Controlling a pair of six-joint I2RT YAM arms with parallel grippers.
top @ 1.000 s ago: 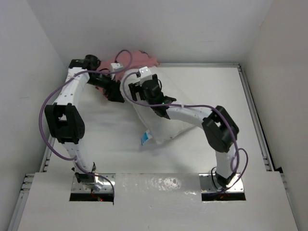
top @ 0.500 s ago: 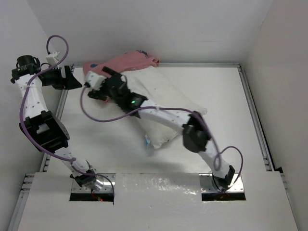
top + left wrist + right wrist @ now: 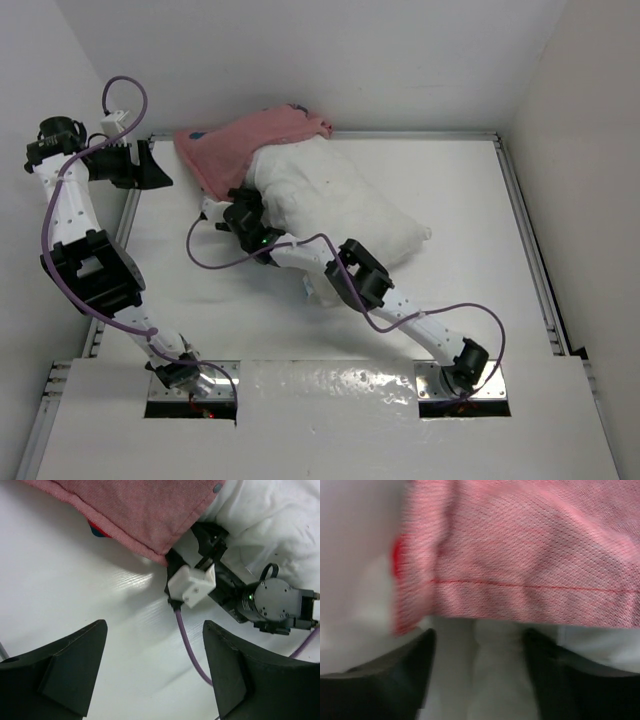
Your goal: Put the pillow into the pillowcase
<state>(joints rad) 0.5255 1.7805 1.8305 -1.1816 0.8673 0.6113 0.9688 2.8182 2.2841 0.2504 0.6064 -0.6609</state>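
So it's barely started from where I'm standing. The pillow [image 3: 340, 205] lies slantwise on the bench [image 3: 470, 300], running from the far-left corner toward the middle, and the pillowcase [image 3: 245, 140] is bunched up in that far-left corner, flopped over the pillow's far end with its pale pink inside showing. Most of the pillow is sticking out bare, so pretty much all the stuffing is left to do. The left fingers [image 3: 70, 675] hang wide open over bare bench by the left edge, holding nothing. The right fingers [image 3: 395, 680] are spread too, right up at the pillowcase hem with white pillow underneath, not pinching anything I can see. Honestly can't tell if that corner is actually inside the mouth or just under the fabric, and the right wrist view is super blurry.
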